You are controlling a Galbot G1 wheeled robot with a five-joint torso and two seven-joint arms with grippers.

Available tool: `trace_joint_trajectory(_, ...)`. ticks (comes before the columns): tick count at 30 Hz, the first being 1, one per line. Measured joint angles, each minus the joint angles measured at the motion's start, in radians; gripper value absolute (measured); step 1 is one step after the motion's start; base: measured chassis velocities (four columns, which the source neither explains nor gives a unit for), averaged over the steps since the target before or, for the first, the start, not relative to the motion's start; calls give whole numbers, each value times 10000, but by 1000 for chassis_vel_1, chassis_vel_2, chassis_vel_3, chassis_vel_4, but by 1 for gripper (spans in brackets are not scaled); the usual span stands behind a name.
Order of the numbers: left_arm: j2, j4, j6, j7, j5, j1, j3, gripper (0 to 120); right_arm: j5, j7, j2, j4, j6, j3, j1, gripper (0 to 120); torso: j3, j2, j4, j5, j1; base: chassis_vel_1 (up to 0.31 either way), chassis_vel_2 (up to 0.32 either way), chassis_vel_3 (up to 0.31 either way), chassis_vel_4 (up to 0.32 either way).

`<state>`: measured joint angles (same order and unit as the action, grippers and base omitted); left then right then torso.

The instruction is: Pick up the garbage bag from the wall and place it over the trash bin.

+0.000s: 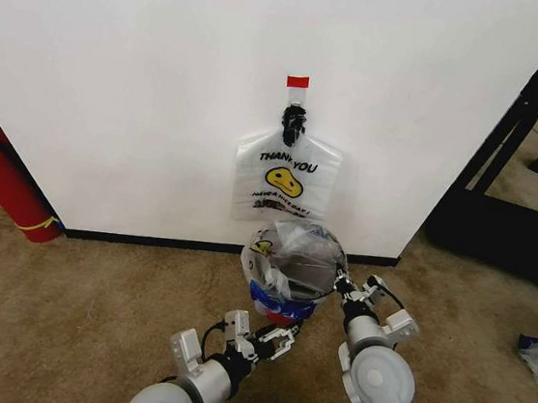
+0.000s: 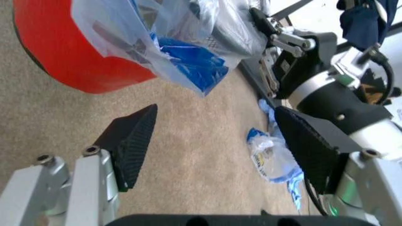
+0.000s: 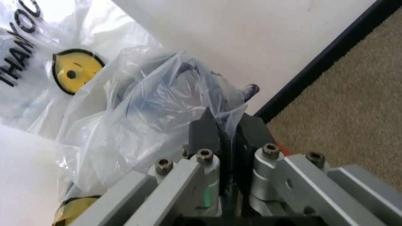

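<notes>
three printed bags (image 1: 285, 179) (image 1: 292, 258), one bin (image 1: 281, 310), one extinguisher (image 1: 4, 181), two tools (image 1: 267, 342) (image 1: 344, 286).

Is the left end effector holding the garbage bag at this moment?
No. The left end effector is open above bare carpet, with the garbage bag hanging apart from its fingers.

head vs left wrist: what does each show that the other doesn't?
Head: the wall, its hook holding a flat bag, and a fire extinguisher.
Left wrist: the open left tool up close.
Both: the garbage bag draped over the bin, the right tool at its rim, and a crumpled bag on the carpet.
</notes>
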<state>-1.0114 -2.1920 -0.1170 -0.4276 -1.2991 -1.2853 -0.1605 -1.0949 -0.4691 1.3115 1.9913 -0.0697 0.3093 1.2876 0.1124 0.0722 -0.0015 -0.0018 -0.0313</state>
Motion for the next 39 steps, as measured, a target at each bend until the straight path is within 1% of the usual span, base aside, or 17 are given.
trace_joint_trajectory(4, -298, 222, 80, -76, -69, 238, -73, 69, -7, -6, -11, 29, 0, 9, 15, 1, 0, 0, -2, 0, 0, 0, 0, 0, 0)
trace_joint_trajectory(5, -298, 222, 80, -76, -69, 238, -73, 69, -7, -6, -11, 29, 0, 9, 15, 1, 0, 0, -2, 0, 0, 0, 0, 0, 0)
trace_joint_trajectory(6, -347, 296, 110, -87, -69, 299, -83, 66, -7, -8, 5, 44, 0, 10, 18, 1, 0, 0, -1, 1, 0, 0, 0, 0, 0)
trace_joint_trajectory(8, -379, 404, 136, -127, -69, 381, -101, 64, -10, -11, 23, 61, -2, 10, 20, 1, 0, 0, 0, 0, 0, 0, 0, 0, 0)
trace_joint_trajectory(10, -418, 517, 141, -193, -72, 491, -126, 57, -10, -12, 44, 63, -3, 8, 20, 1, 0, 0, 0, 1, 0, 0, 0, 0, 0)
trace_joint_trajectory(11, -478, 625, 142, -229, -96, 619, -131, 52, -10, -13, 67, 64, -3, 2, 21, 1, 0, 0, -1, 0, 0, 0, 0, 0, 0)
trace_joint_trajectory(12, -478, 625, 142, -229, -96, 619, -131, 52, -10, -13, 67, 64, -3, 2, 21, 1, 0, 0, -1, 0, 0, 0, 0, 0, 0)
trace_joint_trajectory(14, -544, 750, 177, -259, -122, 761, -128, 42, -9, -15, 97, 69, -6, -12, 20, 1, 0, 0, -2, 0, 0, 0, 0, 0, 0)
trace_joint_trajectory(17, -550, 851, 206, -272, -123, 816, -137, 30, -9, -16, 111, 77, -11, -15, 12, 1, 0, 0, -1, 0, 0, 0, 0, 0, 0)
trace_joint_trajectory(18, -547, 867, 207, -272, -113, 815, -145, 29, -9, -17, 114, 77, -11, -14, 12, 1, 0, 0, 0, 0, 0, 0, 0, 0, 0)
trace_joint_trajectory(19, -543, 886, 212, -273, -91, 799, -162, 22, -9, -17, 121, 77, -12, -13, 12, 1, 0, 0, -1, 0, 0, 0, 0, 0, 0)
trace_joint_trajectory(20, -543, 886, 212, -273, -91, 799, -162, 22, -9, -17, 121, 77, -12, -13, 12, 1, 0, 0, -1, 0, 0, 0, 0, 0, 0)
trace_joint_trajectory(21, -543, 897, 216, -272, -66, 773, -172, 19, -9, -18, 128, 77, -13, -10, 12, 1, 0, 0, -1, 0, 0, 0, 0, 0, 0)
trace_joint_trajectory(26, -600, 990, 315, -238, 99, 711, -188, 0, -2, -17, 143, 77, -13, 6, 47, 1, 0, 0, -1, 0, 0, 0, 0, 0, 0)
trace_joint_trajectory(34, -657, 1018, 337, -218, 212, 784, -168, 0, -7, -12, 210, 77, -8, 42, 74, 1, 0, 0, -1, 0, 0, 0, 0, 0, 0)
trace_joint_trajectory(39, -694, 1312, 330, -77, 657, 546, -339, 0, -129, -23, 319, 200, -11, 58, 92, 1, 0, 0, 1, 0, 0, 0, 0, 0, 0)
